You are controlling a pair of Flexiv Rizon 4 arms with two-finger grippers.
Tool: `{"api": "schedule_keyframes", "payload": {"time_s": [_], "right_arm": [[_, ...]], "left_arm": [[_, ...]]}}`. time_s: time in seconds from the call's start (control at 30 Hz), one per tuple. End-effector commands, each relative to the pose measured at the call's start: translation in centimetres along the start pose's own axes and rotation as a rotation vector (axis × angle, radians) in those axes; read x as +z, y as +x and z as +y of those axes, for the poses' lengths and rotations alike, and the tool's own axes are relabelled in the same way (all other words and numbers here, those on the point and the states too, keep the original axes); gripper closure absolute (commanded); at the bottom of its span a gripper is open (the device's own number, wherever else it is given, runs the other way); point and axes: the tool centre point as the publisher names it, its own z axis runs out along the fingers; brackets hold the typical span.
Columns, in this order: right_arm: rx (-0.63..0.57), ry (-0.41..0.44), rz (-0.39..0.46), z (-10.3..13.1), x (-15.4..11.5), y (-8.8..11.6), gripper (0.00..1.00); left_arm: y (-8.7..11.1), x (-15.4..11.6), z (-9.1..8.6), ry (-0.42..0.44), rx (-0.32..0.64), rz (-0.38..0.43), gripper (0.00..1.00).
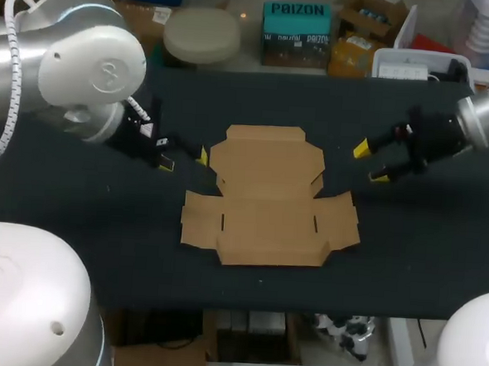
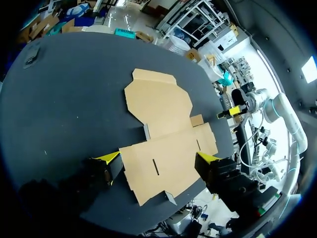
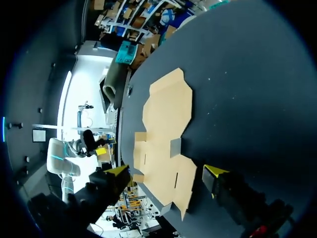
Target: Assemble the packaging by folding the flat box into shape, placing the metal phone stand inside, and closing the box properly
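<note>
The flat brown cardboard box (image 1: pixel 268 197) lies unfolded in the middle of the black table, flaps spread, with one small side tab slightly raised. My left gripper (image 1: pixel 184 159) hovers open just off its left edge. In the left wrist view, that gripper (image 2: pixel 158 161) straddles the near end of the cardboard (image 2: pixel 163 124) without touching it. My right gripper (image 1: pixel 370 163) is open above the table, right of the box. In the right wrist view, its fingers (image 3: pixel 166 172) stand wide, with the cardboard (image 3: pixel 166 124) ahead of them. No metal phone stand is clearly in sight.
A small flat grey object (image 2: pixel 32 54) lies near the table's far left corner; what it is cannot be told. The black tabletop (image 1: pixel 407 243) is bare around the box. My left arm's large joint (image 1: pixel 86 57) covers the back left of the table.
</note>
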Motion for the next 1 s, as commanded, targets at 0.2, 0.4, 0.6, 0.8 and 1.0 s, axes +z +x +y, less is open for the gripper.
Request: {"api": "schedule_keyframes", "payload": {"time_s": [0.2, 0.4, 0.6, 0.8, 1.0], "right_arm": [[-0.079, -0.080, 0.006, 1.1, 1.5, -0.3, 0.00], [-0.095, -0.099, 0.015, 2.5, 2.8, -1.4, 0.07], [-0.054, -0.117, 0.023, 4.1, 3.6, -2.0, 0.26], [0.036, -0.111, 0.066, 6.0, 4.8, -3.0, 0.39], [0.064, -0.115, 0.072, 7.1, 6.1, -3.8, 0.39]], "left_arm": [[-1.0, -1.7, -3.3, -0.209, -0.071, 0.062, 0.00], [-2.0, -1.5, -4.2, -0.248, -0.096, 0.090, 0.00], [-3.1, -1.4, -4.9, -0.253, -0.124, 0.107, 0.00], [-3.5, -1.5, -5.6, -0.251, -0.132, 0.108, 0.00], [-3.7, -2.0, -6.4, -0.261, -0.128, 0.118, 0.00]]}}
